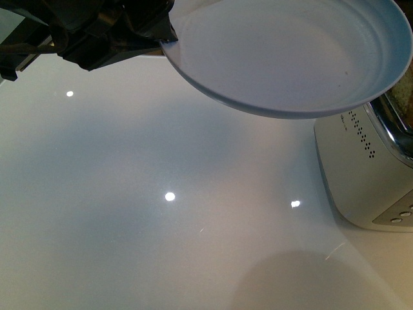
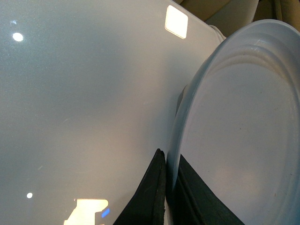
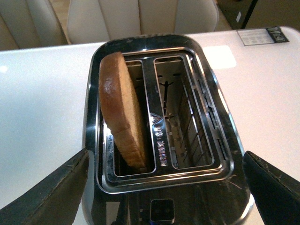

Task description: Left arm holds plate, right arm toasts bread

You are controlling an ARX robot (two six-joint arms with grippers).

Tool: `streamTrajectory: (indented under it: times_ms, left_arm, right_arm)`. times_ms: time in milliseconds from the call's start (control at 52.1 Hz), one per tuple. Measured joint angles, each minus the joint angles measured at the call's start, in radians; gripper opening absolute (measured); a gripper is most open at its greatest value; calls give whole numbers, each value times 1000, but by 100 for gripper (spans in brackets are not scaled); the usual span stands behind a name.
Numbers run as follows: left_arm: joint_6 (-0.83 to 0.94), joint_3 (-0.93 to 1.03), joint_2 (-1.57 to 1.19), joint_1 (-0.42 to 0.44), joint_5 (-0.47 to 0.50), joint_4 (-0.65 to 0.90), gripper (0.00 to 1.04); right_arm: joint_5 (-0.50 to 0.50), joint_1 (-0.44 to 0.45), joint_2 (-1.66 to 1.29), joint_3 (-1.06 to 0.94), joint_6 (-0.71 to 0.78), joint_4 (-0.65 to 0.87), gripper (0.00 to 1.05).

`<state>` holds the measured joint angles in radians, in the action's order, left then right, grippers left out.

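left pincer point(image 2: 169, 159) clamps the rim of the pale blue plate point(image 1: 290, 51) above the white bench point(image 1: 129, 194). right pincer point(image 3: 165, 157) hangs spread apart over the toaster point(image 3: 225, 140), where the bread slice point(image 3: 119, 108) stands in one slot.

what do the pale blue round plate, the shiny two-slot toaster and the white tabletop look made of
The pale blue round plate looks like glazed ceramic or melamine: smooth sheen, moulded rings. The two-slot toaster has a polished metal top, mirror-bright around the slots; its white side could be plastic. The white tabletop is glossy, reflecting lamps sharply; material unclear.
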<state>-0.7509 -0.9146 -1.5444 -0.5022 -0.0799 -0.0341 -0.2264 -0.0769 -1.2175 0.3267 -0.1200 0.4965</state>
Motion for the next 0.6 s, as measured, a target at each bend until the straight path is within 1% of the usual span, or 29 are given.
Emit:
streamTrajectory:
  times_ms: [96,250,288,326,346,365,403,557,595]
  left_arm:
    - [0,0,0,0,0,0,3]
    - [0,0,0,0,0,0,3]
    - [0,0,0,0,0,0,3]
    - [0,0,0,0,1,0,3]
    - [0,0,0,0,0,0,3]
    - [0,0,0,0,0,0,3]
    - [0,0,0,0,0,0,3]
    - [0,0,0,0,-1,0,3]
    - [0,0,0,0,0,0,3]
  right_arm:
    - [26,22,112,-22,0,-65,96]
    - [74,50,317,-57,0,-212,96]
    - [121,61,357,-87,16,-179,93]
    - [192,71,421,-161,50,-34,84]
    - [206,72,443,-186,61,14,81]
    - [209,72,454,-197,63,35,79]
    - [224,72,492,-225,80,87,72]
    - [225,73,569,-253,98,76,51]
    - [225,74,587,-262,101,60,44]
